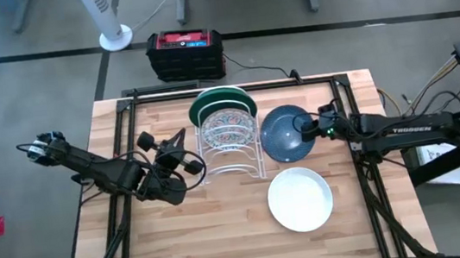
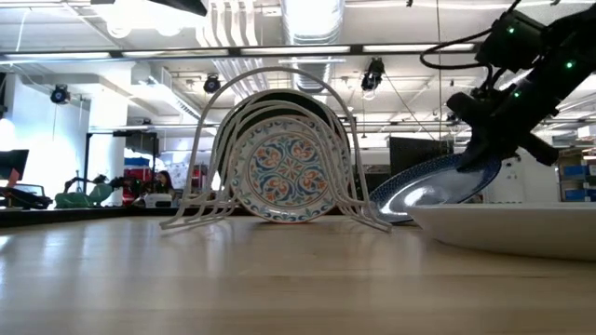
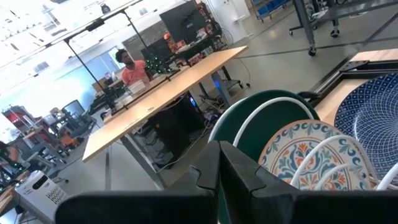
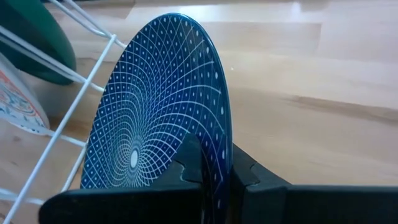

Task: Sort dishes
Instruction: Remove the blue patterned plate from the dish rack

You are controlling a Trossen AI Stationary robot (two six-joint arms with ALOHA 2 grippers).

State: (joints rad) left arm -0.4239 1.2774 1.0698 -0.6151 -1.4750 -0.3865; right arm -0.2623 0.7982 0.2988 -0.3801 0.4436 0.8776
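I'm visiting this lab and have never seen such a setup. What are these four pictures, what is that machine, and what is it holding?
It is a robot with two dark arms working at a wooden table; each arm ends in a two-finger gripper. One picture looks straight down from above, one looks level across the table top, and two come from cameras on the arms' wrists.

On the table stands a white wire rack with a green dish and a floral dish upright in it. A plain white dish lies flat nearer the front.

The right gripper is shut on the rim of the blue dish, holding it tilted beside the rack. The left gripper is at the rack's other side, holding nothing; its fingers look shut.

People sit at desks in the room beyond.
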